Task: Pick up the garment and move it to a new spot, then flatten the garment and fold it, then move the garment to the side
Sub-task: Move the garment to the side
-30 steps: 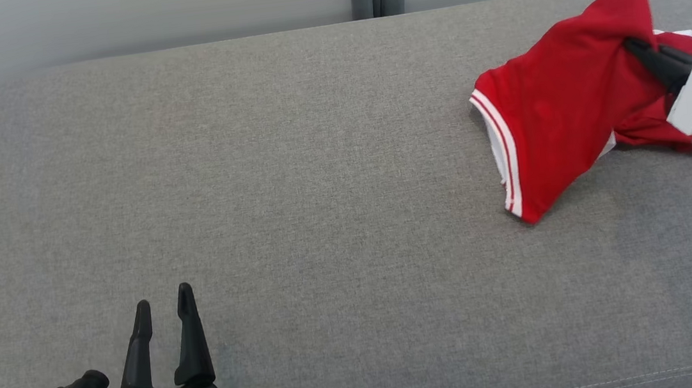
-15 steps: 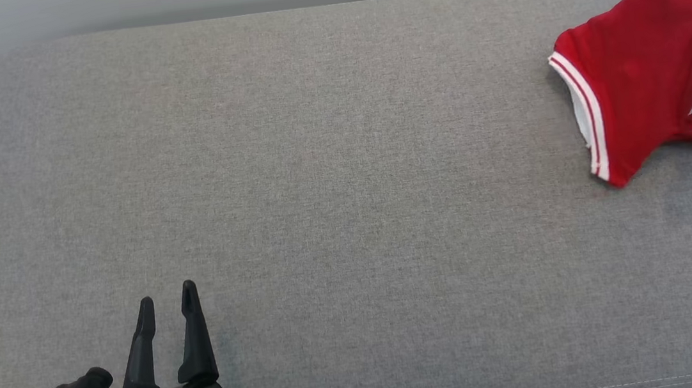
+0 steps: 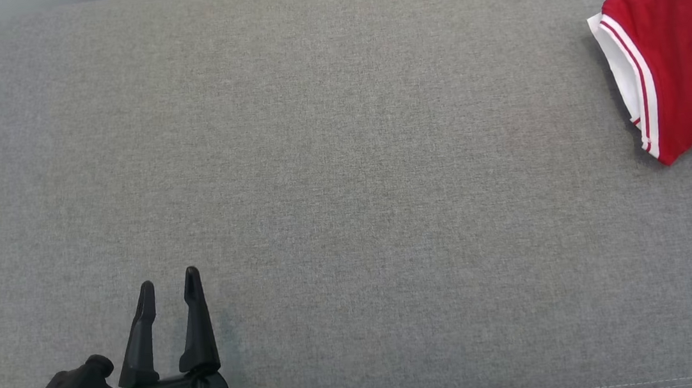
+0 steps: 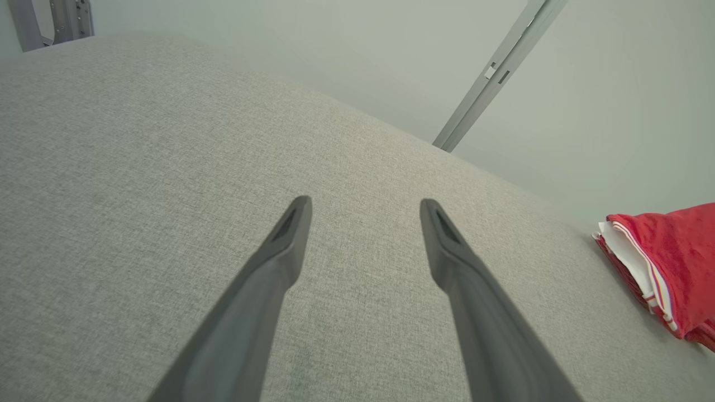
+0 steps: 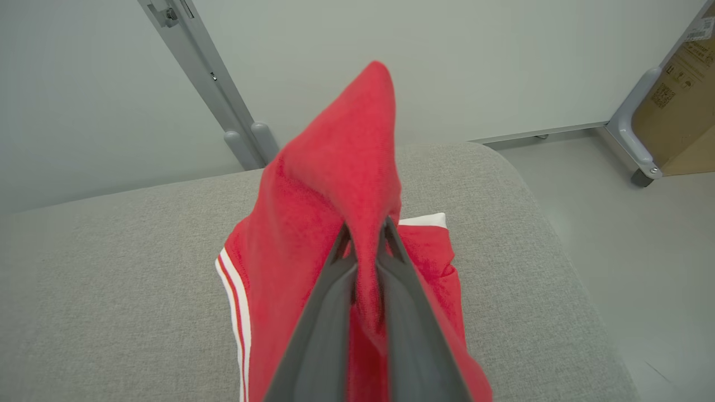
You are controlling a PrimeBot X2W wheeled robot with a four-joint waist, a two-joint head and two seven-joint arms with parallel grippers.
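Note:
The garment (image 3: pixel 679 62) is a red shirt with white stripes along a sleeve hem, bunched at the far right of the grey padded table (image 3: pixel 345 187). In the right wrist view my right gripper (image 5: pixel 366 231) is shut on a fold of the garment (image 5: pixel 335 184), pulling it up into a peak while its lower part rests on the table. My left gripper (image 3: pixel 169 289) stands open near the front left edge, far from the cloth, with nothing between its fingers. From the left wrist view the left gripper (image 4: pixel 366 206) points over bare fabric, and the garment (image 4: pixel 665 262) lies at the right edge.
The table's right end (image 5: pixel 536 223) is rounded, with pale floor beyond it and a cardboard box (image 5: pixel 681 111) against the wall. A grey post (image 5: pixel 206 78) stands behind the table. A wide stretch of grey table surface lies between my two grippers.
The head view has swung left and down, so the garment now sits at its right edge and the right gripper has left it. The left gripper stays open in place.

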